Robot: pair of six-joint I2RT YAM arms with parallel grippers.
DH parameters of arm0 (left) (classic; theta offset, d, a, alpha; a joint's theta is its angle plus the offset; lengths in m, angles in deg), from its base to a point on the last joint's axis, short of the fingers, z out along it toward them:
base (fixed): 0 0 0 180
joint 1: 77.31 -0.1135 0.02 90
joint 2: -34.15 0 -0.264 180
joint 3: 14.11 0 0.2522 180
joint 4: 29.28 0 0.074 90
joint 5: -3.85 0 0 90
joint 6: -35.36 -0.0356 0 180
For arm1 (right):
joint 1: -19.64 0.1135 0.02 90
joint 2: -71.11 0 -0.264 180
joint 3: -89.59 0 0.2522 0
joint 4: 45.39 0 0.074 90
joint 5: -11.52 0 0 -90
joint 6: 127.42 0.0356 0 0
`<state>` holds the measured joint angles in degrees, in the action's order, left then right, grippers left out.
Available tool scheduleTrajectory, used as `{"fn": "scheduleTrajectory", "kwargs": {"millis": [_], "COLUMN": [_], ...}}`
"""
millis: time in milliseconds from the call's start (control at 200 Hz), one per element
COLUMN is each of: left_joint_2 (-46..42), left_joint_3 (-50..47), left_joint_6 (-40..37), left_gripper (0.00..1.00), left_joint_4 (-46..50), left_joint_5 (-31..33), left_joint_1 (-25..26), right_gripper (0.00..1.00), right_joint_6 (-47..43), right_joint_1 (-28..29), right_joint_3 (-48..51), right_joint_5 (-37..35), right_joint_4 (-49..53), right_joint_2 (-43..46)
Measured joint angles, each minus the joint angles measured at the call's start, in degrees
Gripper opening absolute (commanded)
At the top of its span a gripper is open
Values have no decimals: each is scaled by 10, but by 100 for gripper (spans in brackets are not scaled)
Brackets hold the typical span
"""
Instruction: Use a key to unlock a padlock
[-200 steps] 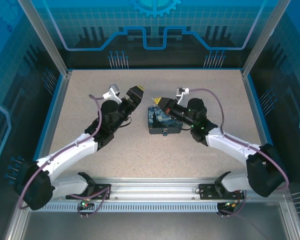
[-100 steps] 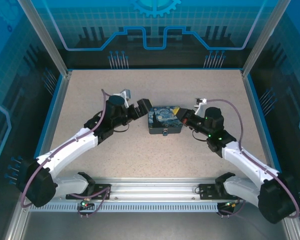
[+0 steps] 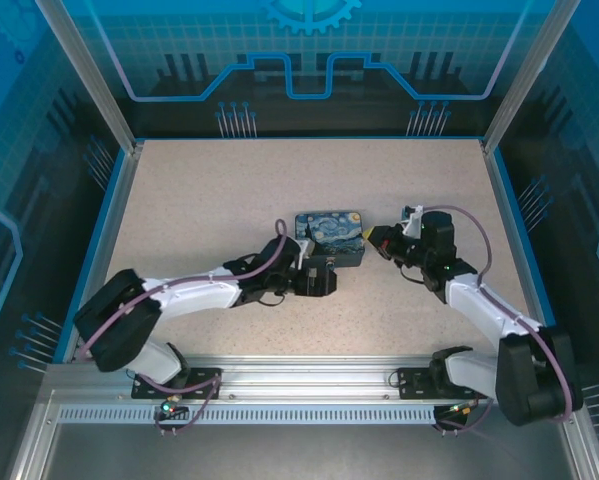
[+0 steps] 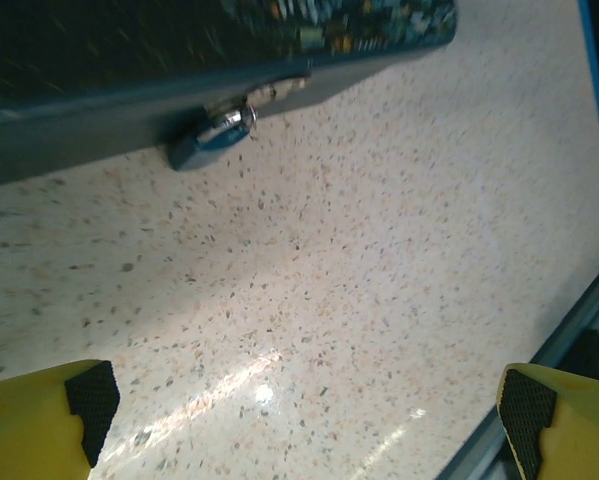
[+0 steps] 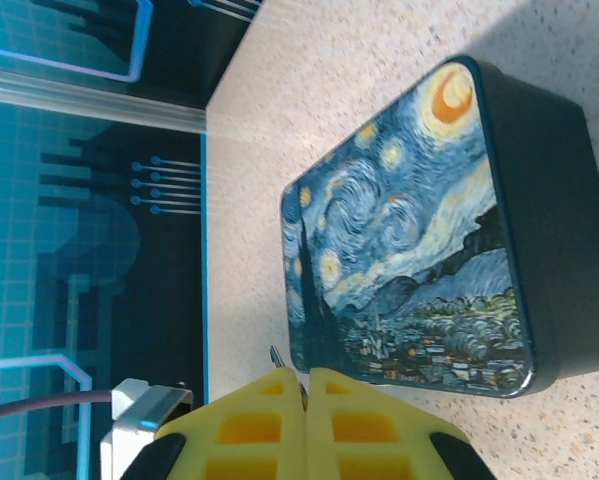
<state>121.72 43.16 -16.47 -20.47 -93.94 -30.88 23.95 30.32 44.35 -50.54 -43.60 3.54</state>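
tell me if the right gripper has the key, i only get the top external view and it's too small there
observer: right wrist view: the right gripper is shut, with a thin metal sliver, likely the key, poking out between its tips
operator: and the padlock
observer: left wrist view: the padlock hangs low on the dark side wall of the box
operator: left gripper on it
observer: no, the left gripper is wide open, short of the padlock, holding nothing

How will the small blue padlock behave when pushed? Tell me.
Hooked by its thin shackle to the dark Starry Night box's front, the small blue metal padlock would probably pivot, not slide free. It looks tiny, so likely light. Its shiny shackle may be slippery.
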Motion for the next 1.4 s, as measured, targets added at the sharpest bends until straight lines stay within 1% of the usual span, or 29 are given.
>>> {"fn": "scheduleTrajectory", "kwargs": {"millis": [145,260,450,580,795,1166,1401], "left_joint_2": [61,76,100,133,150,200,212], "left_joint_3": [4,4,4,8,16,49,58], "left_joint_6": [-13,-20,-28,-38,-52,-80,-83], "left_gripper": [96,96,95,95,94,92,92], "left_joint_4": [-44,-90,-147,-156,-180,-225,-241], "left_joint_5": [25,53,81,94,109,146,148], "left_joint_1": [12,13,13,13,14,21,22], "right_gripper": [0,0,0,0,0,0,0], "right_joint_6": [0,-2,-11,-13,-12,-15,-17], "right_joint_1": [-3,-3,-3,-3,-3,-3,-2], "right_joint_3": [-21,-35,-50,-50,-51,-82,-91], "right_joint_5": [14,21,24,23,23,26,26], "right_joint_4": [-2,-2,0,0,-1,0,0], "right_joint_2": [-45,-63,-67,-76,-98,-138,-166]}}
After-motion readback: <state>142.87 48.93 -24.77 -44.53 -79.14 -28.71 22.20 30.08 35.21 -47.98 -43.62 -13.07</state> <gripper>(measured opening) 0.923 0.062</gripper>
